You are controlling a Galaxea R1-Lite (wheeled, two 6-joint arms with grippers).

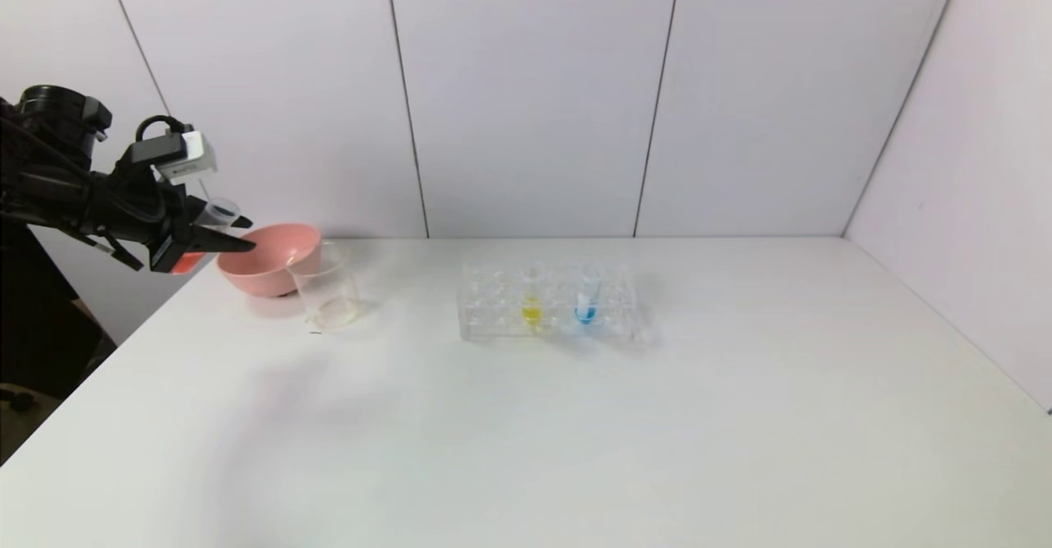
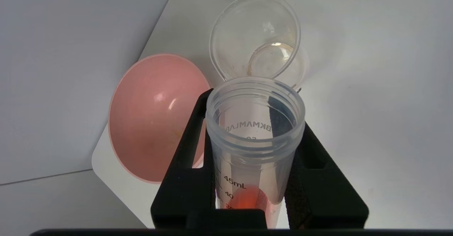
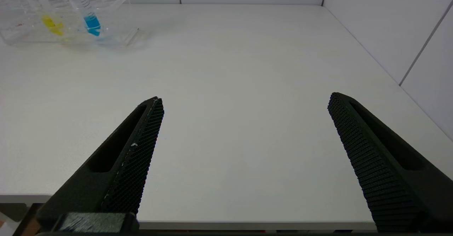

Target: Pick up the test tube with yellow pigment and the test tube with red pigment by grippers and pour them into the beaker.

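Three tubes are in view, all slim clear plastic with printed graduations; two stand in the tube rack (image 1: 546,306), a clear block of round wells near the middle of the desk (image 1: 575,433) towards its far edge: the test tube with yellow pigment (image 1: 532,306) and, just beside it, a blue-bottomed tube (image 1: 586,301); the third, the test tube with red pigment (image 2: 254,137), is clenched between the flat black fingers (image 2: 184,158) of the left gripper (image 1: 222,232), held off the desk's far left corner, its open threaded mouth pointing towards the vessels there. One beaker (image 1: 326,289), clear and straight-sided with a pouring lip, stands near that corner; its bottom seems to carry a faint yellowish film, though this is hard to make out; one pink bowl (image 1: 271,260), smooth and round, touches or nearly touches it on the wall side. The right gripper (image 3: 244,122) hangs over the desk's near edge, its two ribbed black fingers spread wide, grasping nothing.
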